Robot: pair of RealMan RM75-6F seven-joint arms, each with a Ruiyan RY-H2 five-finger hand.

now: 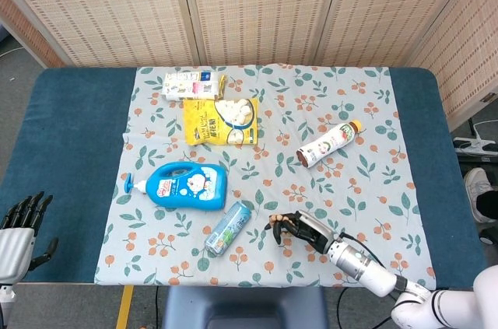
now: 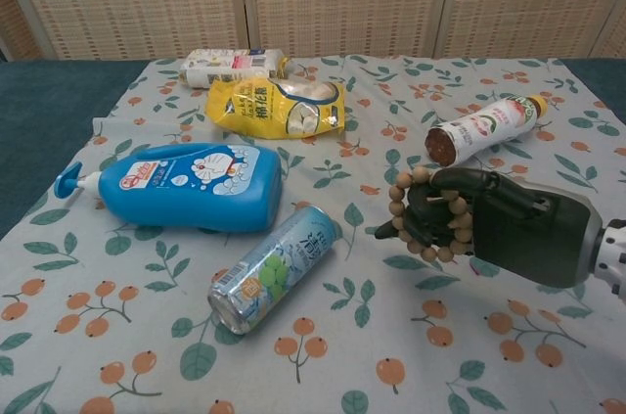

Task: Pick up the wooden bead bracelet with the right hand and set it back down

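The wooden bead bracelet (image 2: 423,215) is a loop of round tan beads wrapped around the fingers of my right hand (image 2: 484,225), which holds it just above the flowered cloth at the front right. In the head view the same right hand (image 1: 302,227) is small and dark near the cloth's front edge, the bracelet (image 1: 278,224) showing at its fingertips. My left hand (image 1: 17,229) hovers over the table's front left corner, fingers apart and holding nothing.
A drink can (image 2: 276,267) lies just left of the right hand. A blue bottle (image 2: 181,186), a yellow snack bag (image 2: 276,107), a white carton (image 2: 230,66) and a small bottle (image 2: 481,127) lie on the flowered cloth (image 2: 117,336).
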